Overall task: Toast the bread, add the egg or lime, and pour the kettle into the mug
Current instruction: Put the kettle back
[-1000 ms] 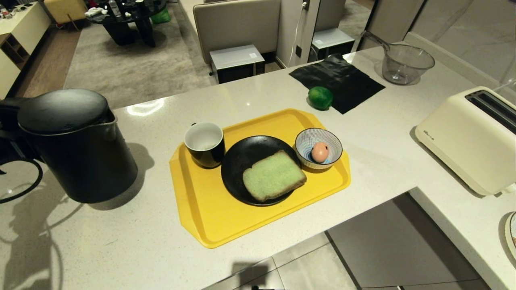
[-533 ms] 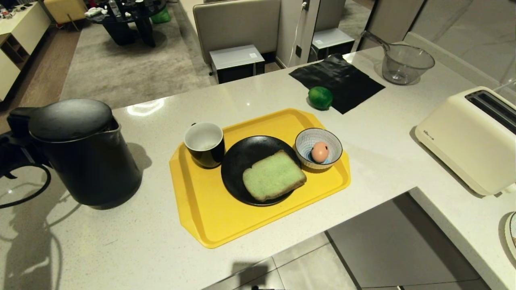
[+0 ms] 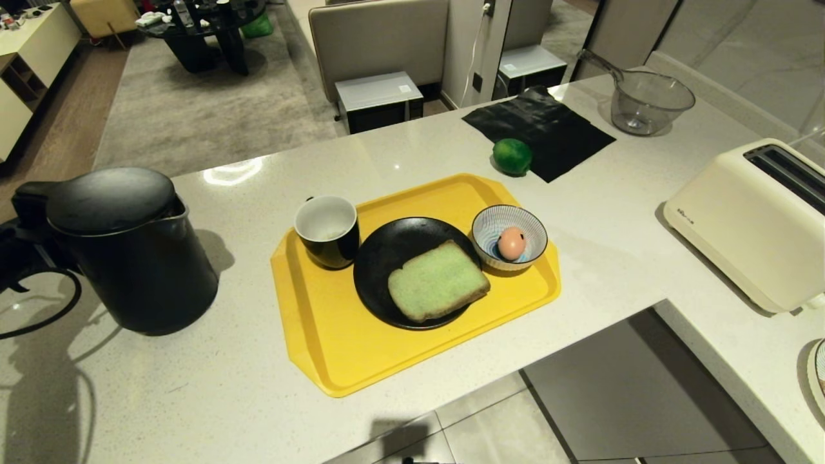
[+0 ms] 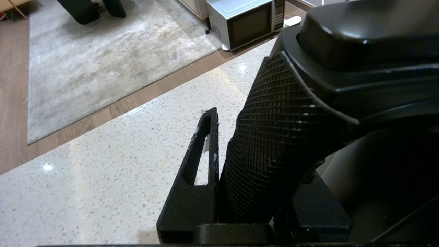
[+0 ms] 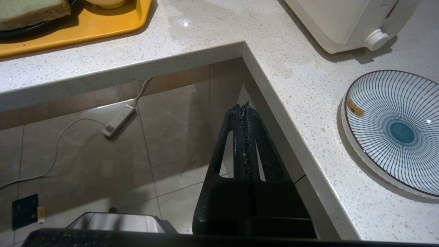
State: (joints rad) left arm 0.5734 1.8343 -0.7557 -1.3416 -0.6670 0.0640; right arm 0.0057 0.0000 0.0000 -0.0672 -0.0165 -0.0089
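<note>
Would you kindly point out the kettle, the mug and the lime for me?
kettle (image 3: 132, 270): head view, on its black side wall.
mug (image 3: 325, 219): head view, on its white inside.
lime (image 3: 512, 156): head view, on its green skin.

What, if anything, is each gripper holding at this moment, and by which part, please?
The left gripper grips the kettle by its textured side handle. The right gripper is shut and holds nothing.

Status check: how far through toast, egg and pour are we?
Done: bread lies on the black plate, not in the toaster; egg sits in the striped bowl. In hand: left gripper is clamped on the handle of the kettle, which stands left of the yellow tray. Left: the mug looks empty, so the pour. Right gripper hangs shut off the counter.
</note>
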